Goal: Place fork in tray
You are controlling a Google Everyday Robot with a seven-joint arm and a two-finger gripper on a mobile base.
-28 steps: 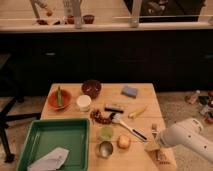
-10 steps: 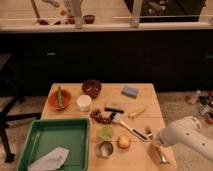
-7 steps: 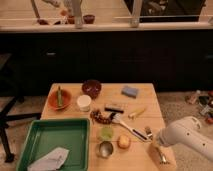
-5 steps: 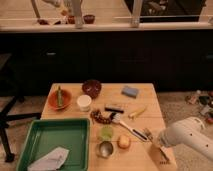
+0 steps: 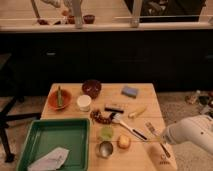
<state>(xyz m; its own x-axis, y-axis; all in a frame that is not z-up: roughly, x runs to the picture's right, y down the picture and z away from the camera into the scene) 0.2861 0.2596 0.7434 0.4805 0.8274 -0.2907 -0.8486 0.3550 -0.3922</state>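
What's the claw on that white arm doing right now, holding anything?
Gripper: shut, at the handle of the slim silver metal fork; whether it actually grips it cannot be told.

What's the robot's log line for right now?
tool: shut, at fork, grip can't be told | fork: over right edge of table | tray: no fork yet

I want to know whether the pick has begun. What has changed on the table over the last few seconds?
The claw has just shut at the fork near the right front corner of the table; whether it actually grips it cannot be told. The fork's tines seem slightly raised, now showing clear of the arm. Nothing was let go. The tray, the paper in it, the orange bowl and the rest have not moved.
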